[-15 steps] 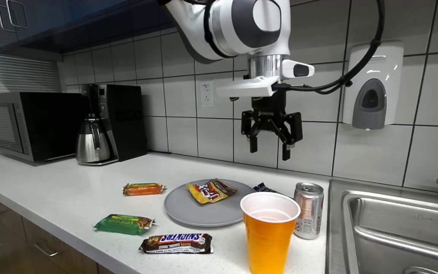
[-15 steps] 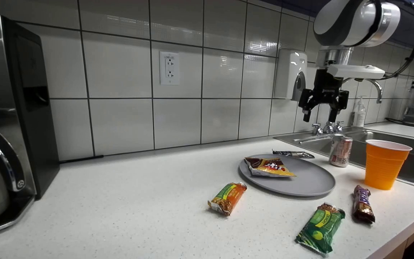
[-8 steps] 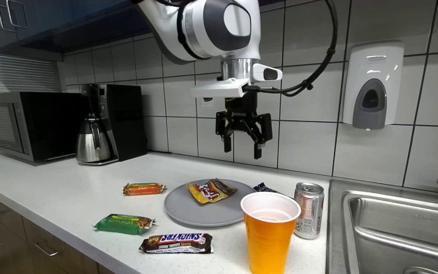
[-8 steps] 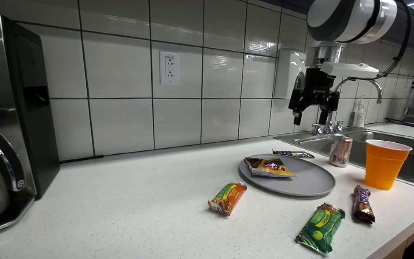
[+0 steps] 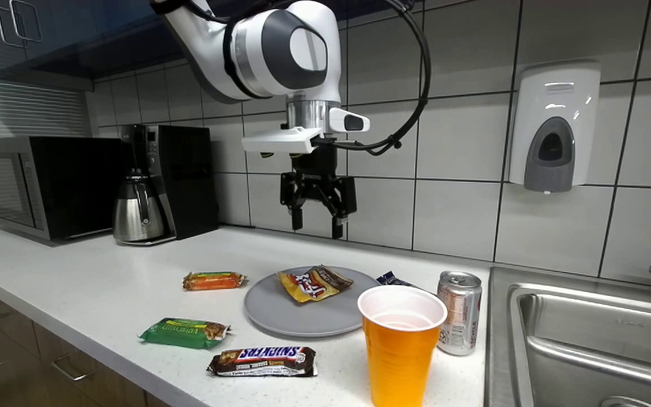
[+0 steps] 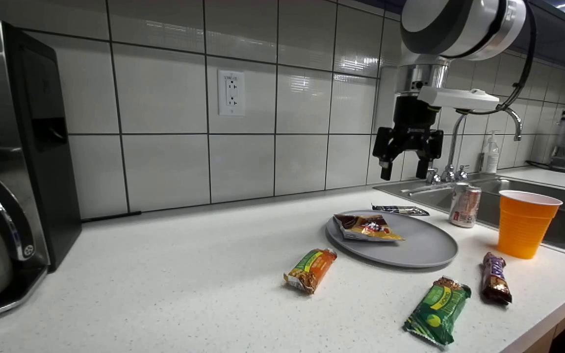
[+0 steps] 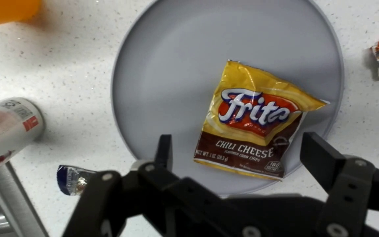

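The gripper [image 5: 317,224] hangs with its fingers pointing down and spread wide, holding nothing. Below it the chip bag [image 7: 248,121] lies on the grey plate [image 7: 163,82]; in the wrist view the bag's brown end shows between the fingers and its yellow end reaches beyond them.

This looks like a lining-up step above the bag. A grasp from here would call for a slight shift toward the side of the orange-wrapped bar [image 6: 311,269], then a straight descent, stopping short of the plate. How high the gripper stands over the bag is hard to judge from these angles.

The tiled wall [image 5: 455,226] stands behind the gripper, apart from it. On the side toward the sink [image 5: 503,350], the soda can [image 5: 459,314] and orange cup [image 5: 402,350] stand lower than the fingers, and a dark-wrapped bar [image 6: 400,210] lies at the plate's wall side. The green-wrapped bar [image 6: 437,314] and Snickers bar [image 5: 263,362] lie lower, out toward the front edge of the worktop [image 6: 189,269]. The widest room for moving runs from the gripper toward the coffee maker [image 5: 184,181].
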You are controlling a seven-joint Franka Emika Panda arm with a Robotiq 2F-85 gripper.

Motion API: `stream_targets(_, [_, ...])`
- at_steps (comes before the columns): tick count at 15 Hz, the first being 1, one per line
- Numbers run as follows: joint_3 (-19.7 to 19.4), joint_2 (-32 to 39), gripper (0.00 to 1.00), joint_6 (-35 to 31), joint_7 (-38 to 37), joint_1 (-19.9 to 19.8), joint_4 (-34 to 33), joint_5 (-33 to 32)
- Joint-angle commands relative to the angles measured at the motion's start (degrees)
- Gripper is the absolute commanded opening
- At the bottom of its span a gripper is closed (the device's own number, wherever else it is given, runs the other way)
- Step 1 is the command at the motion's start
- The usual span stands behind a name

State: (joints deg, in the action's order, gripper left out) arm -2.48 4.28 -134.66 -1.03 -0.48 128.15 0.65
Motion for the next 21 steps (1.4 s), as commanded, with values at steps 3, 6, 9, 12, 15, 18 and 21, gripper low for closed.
stream_targets(3, [2.2,1.0,1.00,-0.9,-4.9,1.9,0.4,-0.6])
stream_targets(6, [2.5,2.8,1.00,-1.6,-6.5,2.5,-0.2,-0.9])
stream_targets(9, [2.4,4.7,1.00,-3.8,-8.4,2.9,-0.4,-0.4])
stream_targets(12, [2.2,6.8,1.00,-5.5,-10.3,3.0,-1.0,0.1])
stream_targets(15, [2.0,9.1,1.00,-7.8,-12.9,3.2,-2.0,0.4])
stream_targets(18, [1.7,11.4,1.00,-9.0,-14.9,3.4,-3.5,0.3])
stream_targets(21, [1.3,13.8,1.00,-9.5,-16.0,3.4,-5.5,0.5])
